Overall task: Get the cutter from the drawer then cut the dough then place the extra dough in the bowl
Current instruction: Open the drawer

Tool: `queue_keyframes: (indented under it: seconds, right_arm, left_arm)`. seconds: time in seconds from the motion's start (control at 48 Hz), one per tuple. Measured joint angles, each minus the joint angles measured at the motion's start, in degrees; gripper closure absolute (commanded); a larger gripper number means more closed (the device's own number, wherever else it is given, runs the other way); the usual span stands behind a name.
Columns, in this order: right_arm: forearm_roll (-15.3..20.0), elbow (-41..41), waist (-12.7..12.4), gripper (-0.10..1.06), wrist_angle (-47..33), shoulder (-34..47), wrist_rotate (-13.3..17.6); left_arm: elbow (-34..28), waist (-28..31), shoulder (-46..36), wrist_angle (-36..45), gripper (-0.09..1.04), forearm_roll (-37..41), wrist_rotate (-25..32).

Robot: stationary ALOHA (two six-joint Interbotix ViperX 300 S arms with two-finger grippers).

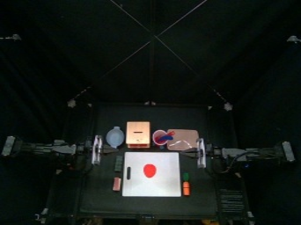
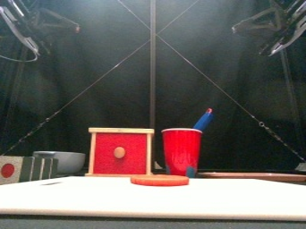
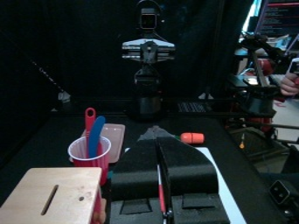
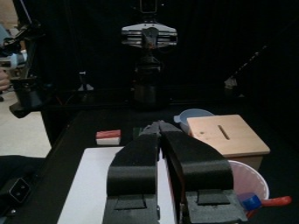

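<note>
Dough (image 1: pixel 150 170), a flat red disc, is lying near the middle of the white board (image 1: pixel 171 189) in the top view, with neither arm touching it. Behind the board a row is standing across the table: the bowl (image 1: pixel 115 136), the wooden box (image 1: pixel 139 136) and the red cup (image 1: pixel 164 137), with a pink tray (image 1: pixel 185 137) just beside the cup. The left gripper (image 1: pixel 104 151) and the right gripper (image 1: pixel 195 152) are resting near the board's back corners, pointing inward and well apart from the dough. A small red toy (image 1: pixel 116 183) is lying just off the board's left edge, and a green-and-orange toy (image 1: pixel 187 185) is lying at its right edge.

From the front, the box is showing its red drawer front (image 2: pixel 120 151) sitting shut in the frame. The cup is holding a blue knife (image 2: pixel 203 118) that is leaning to the right. The arms are showing only at the upper corners.

In the left wrist view, that gripper's jaws are pressing together with nothing between them. Beyond them a red knife (image 3: pixel 89 122) is standing in the cup.

In the right wrist view, the jaws are likewise lying together and empty, with the bowl and box beyond.
</note>
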Motion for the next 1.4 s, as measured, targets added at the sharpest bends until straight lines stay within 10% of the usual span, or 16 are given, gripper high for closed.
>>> queue_keyframes:
  seconds: [0.562, 1.0, 1.396]
  right_arm:
    - [-9.76, -11.60, -12.74, 0.97, -16.08, 31.55, -0.79]
    - [-13.45, -35.33, -15.73, 0.97, -17.58, 62.49, -0.79]
    - [-13.89, -46.14, -18.37, 0.97, -9.58, 73.21, -0.70]
  left_arm:
    - [3.16, -0.70, 16.79, -16.00, 0.91, -26.02, -4.31]
    - [1.85, -5.45, 31.82, -17.75, 0.91, -41.66, -13.45]
    - [-3.25, -6.24, 43.15, -19.95, 0.91, -43.42, -20.21]
